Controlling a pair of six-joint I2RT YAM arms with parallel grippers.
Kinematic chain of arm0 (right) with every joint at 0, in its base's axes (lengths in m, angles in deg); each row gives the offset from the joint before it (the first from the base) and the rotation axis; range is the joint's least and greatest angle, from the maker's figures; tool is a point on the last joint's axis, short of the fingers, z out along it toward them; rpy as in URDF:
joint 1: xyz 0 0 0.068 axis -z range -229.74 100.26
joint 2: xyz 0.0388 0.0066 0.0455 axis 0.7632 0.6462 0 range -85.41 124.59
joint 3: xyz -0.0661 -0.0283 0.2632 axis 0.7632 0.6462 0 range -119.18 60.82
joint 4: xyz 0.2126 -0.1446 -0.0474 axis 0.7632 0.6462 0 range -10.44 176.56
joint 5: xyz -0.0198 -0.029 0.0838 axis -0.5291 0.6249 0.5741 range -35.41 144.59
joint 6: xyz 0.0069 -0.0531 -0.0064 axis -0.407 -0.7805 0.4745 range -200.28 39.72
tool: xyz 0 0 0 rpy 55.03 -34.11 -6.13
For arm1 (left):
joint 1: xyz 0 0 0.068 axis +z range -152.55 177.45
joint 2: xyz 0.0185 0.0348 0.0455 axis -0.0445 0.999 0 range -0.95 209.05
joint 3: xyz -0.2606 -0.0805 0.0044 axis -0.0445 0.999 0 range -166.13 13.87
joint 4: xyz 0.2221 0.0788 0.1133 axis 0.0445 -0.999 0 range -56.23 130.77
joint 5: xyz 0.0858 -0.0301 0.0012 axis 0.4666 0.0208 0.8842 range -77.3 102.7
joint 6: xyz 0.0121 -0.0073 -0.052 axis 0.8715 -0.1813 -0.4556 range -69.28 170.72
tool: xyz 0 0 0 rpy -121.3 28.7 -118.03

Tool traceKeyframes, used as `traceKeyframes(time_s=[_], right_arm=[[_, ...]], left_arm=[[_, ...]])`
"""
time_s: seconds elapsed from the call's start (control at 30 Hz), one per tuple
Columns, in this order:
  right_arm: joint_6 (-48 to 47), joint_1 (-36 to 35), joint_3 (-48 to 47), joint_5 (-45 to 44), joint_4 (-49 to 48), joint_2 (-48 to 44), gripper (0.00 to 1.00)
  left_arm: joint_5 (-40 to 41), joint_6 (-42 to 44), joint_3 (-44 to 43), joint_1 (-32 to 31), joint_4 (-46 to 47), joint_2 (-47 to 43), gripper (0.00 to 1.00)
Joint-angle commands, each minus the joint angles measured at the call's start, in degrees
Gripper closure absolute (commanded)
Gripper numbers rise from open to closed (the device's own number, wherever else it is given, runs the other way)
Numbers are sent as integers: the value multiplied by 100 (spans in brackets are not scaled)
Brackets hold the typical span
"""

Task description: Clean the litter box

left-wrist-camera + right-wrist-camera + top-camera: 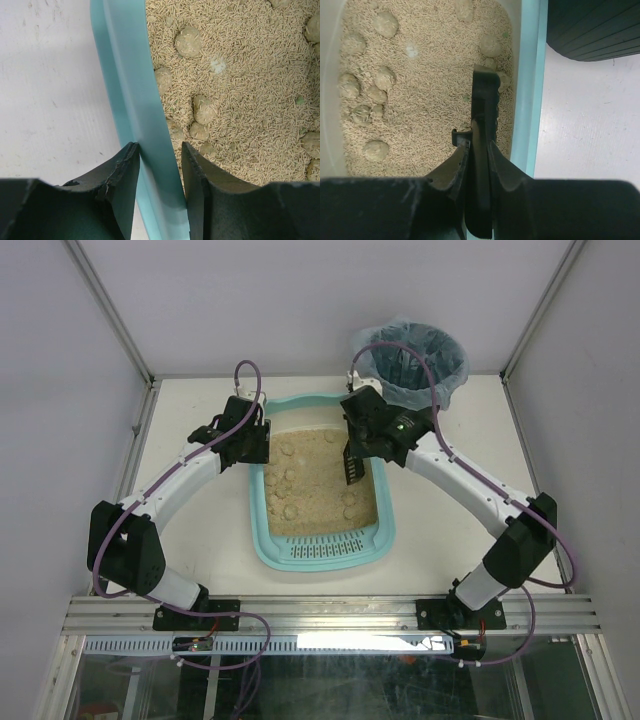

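The light teal litter box (262,532) lies mid-table, filled with beige litter and several clumps (188,41). My left gripper (257,445) sits on its left wall. In the left wrist view the jaws (159,165) straddle the teal rim (127,75), one finger outside and one over the litter, not clamped on it. My right gripper (358,440) hangs over the box's far right part, shut on the handle of a small black scoop (352,468). Seen edge-on, the scoop (485,95) points down at the litter close to the right wall (532,75), near a clump (490,45).
A black round bin (410,365) with a bluish bag liner stands at the far right corner, just beyond the box; its ribbed side (595,25) shows in the right wrist view. White walls enclose the table on three sides. A slotted strip (325,552) forms the box's near end.
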Motion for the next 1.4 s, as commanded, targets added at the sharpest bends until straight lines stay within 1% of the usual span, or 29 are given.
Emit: traceKeyframes(time_s=[0.0,0.33,0.53,0.77,1.03,1.23,1.37], right_arm=[[-228,-123,-384,-228,80,162,100],[-137,-133,-911,464,819,731,100],[35,-134,-979,945,840,889,100],[260,-134,-737,1555,451,904,100],[753,-109,-249,1958,-272,824,100],[1346,-46,486,2194,-1206,476,100],[1630,-46,960,2245,-1620,332,100]], left_arm=[[-184,113,-13,35,165,2,62],[-146,123,-5,32,169,3,62],[-132,128,-9,35,160,3,62],[-138,125,-9,34,165,-5,62],[-128,122,-4,33,165,-29,62],[-138,125,-4,35,165,-38,62],[-167,123,-4,35,165,-22,62]])
